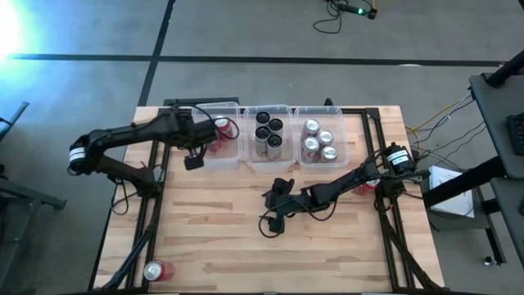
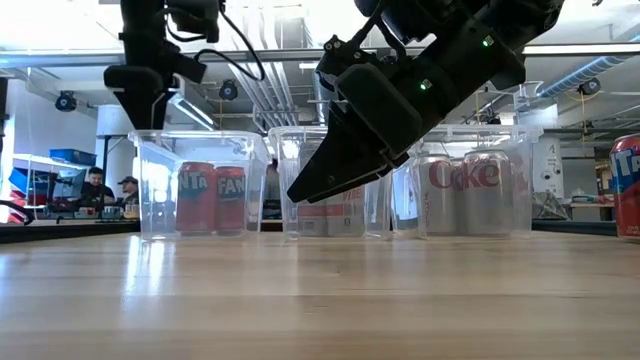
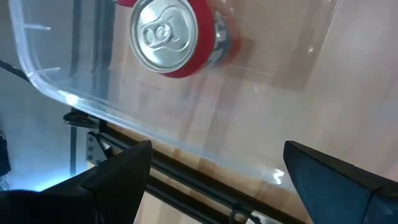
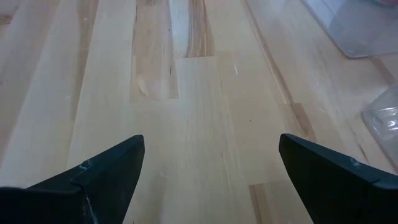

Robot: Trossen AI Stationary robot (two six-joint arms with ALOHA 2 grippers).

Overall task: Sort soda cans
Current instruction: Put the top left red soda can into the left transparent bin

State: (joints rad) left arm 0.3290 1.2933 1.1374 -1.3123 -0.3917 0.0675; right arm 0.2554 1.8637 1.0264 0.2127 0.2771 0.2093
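Three clear bins stand in a row at the table's far middle. The left bin (image 1: 214, 139) holds red soda cans (image 2: 212, 198), one of them plain in the left wrist view (image 3: 171, 34). The middle bin holds silver cans with black tops (image 1: 268, 135), the right bin silver cans (image 1: 319, 141). My left gripper (image 3: 214, 180) hangs open above the left bin's near rim (image 3: 124, 118), pointing steeply down, with nothing between its fingers (image 1: 194, 161). My right gripper (image 1: 272, 206) stands open over bare wood at the table's middle (image 4: 211, 180), touching nothing.
One red can (image 1: 155, 270) stands at the table's near left corner. Another red can (image 1: 364, 187) stands by the right edge under my right arm and shows at the low view's right border (image 2: 627, 185). Bare wood spreads across the near half of the table (image 1: 246, 254).
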